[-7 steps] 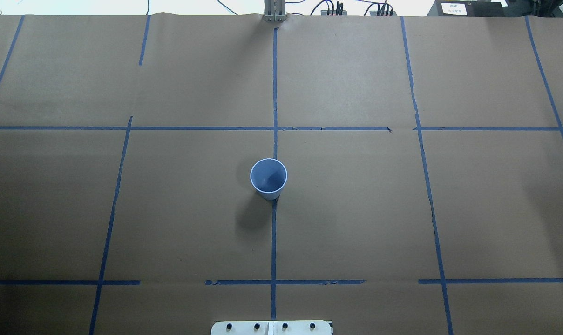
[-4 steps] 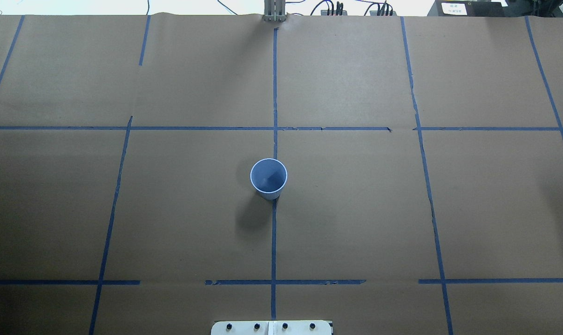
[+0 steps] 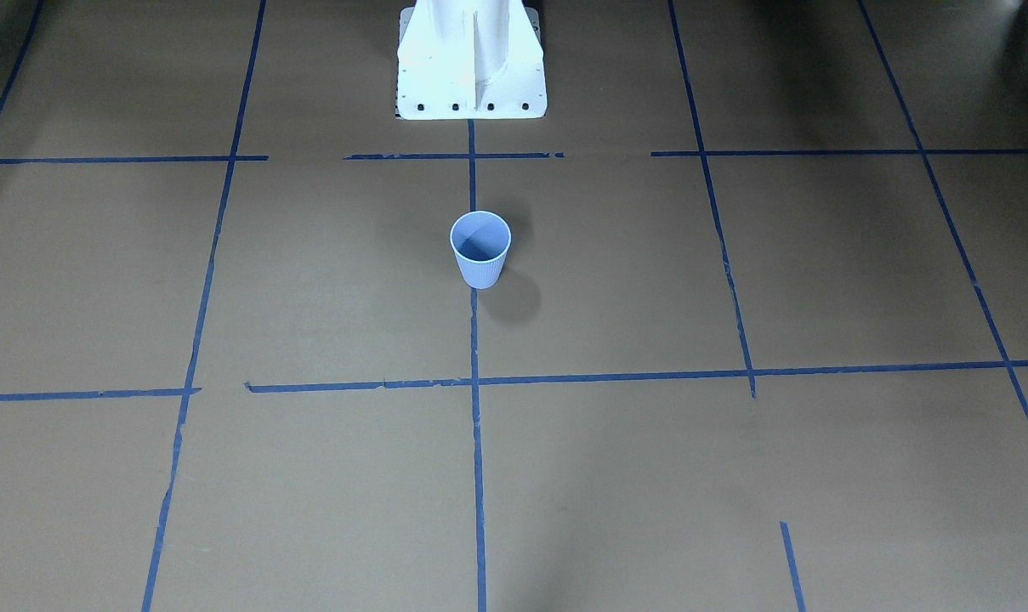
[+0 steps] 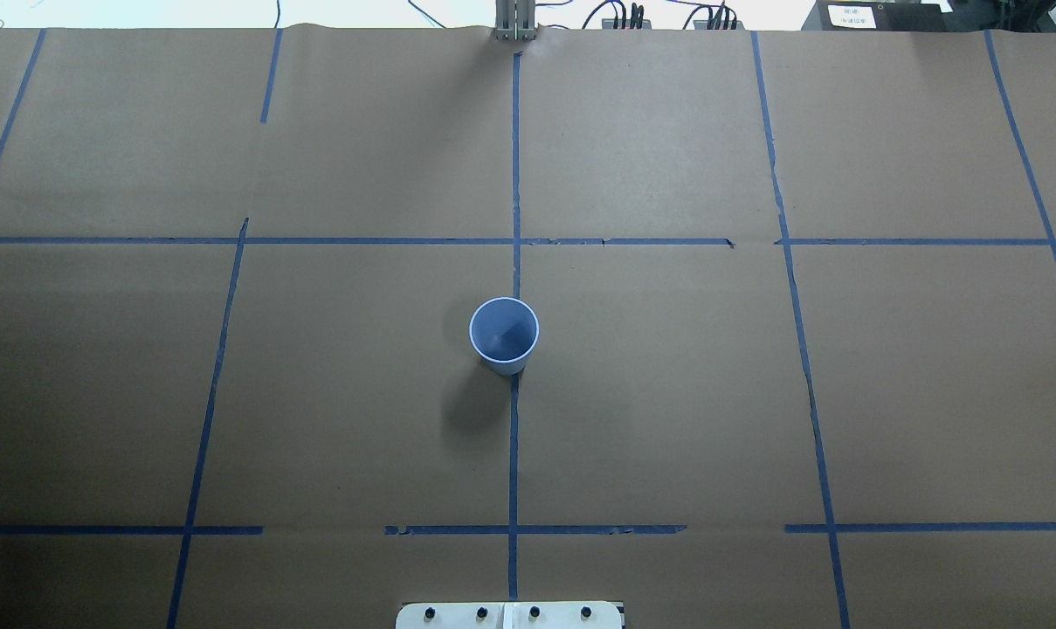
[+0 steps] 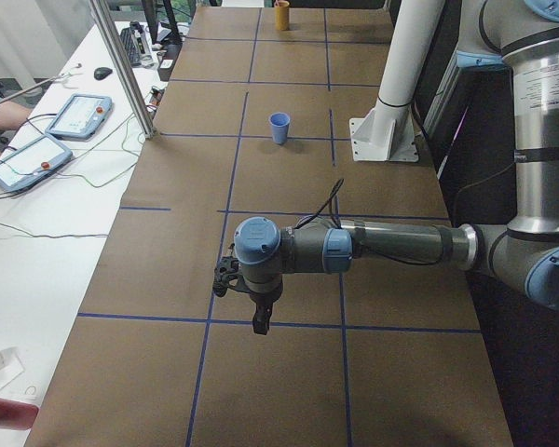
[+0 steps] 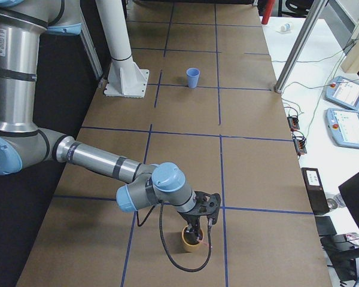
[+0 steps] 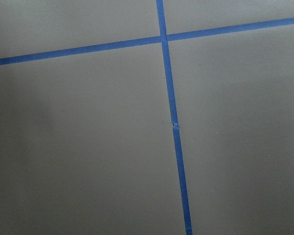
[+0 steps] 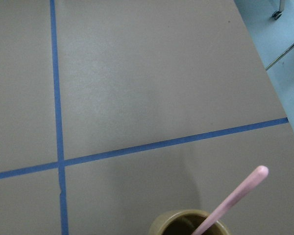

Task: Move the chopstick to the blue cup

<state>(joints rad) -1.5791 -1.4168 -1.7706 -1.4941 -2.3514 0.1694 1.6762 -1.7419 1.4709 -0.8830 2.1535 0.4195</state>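
Note:
The blue cup (image 4: 504, 334) stands upright and empty at the table's middle; it also shows in the front view (image 3: 479, 246) and both side views (image 5: 279, 127) (image 6: 192, 77). A pink chopstick (image 8: 235, 198) leans in a tan cup (image 8: 186, 224) at the table's right end (image 6: 191, 240). My right gripper (image 6: 195, 230) hangs just over that tan cup; I cannot tell if it is open or shut. My left gripper (image 5: 259, 321) hovers over bare table at the left end, far from the blue cup; I cannot tell its state either.
The white robot base (image 3: 471, 59) stands behind the blue cup. Blue tape lines (image 4: 514, 175) grid the brown table. Teach pendants (image 5: 28, 158) (image 6: 347, 119) and a metal post (image 5: 121, 65) lie off the far table edge.

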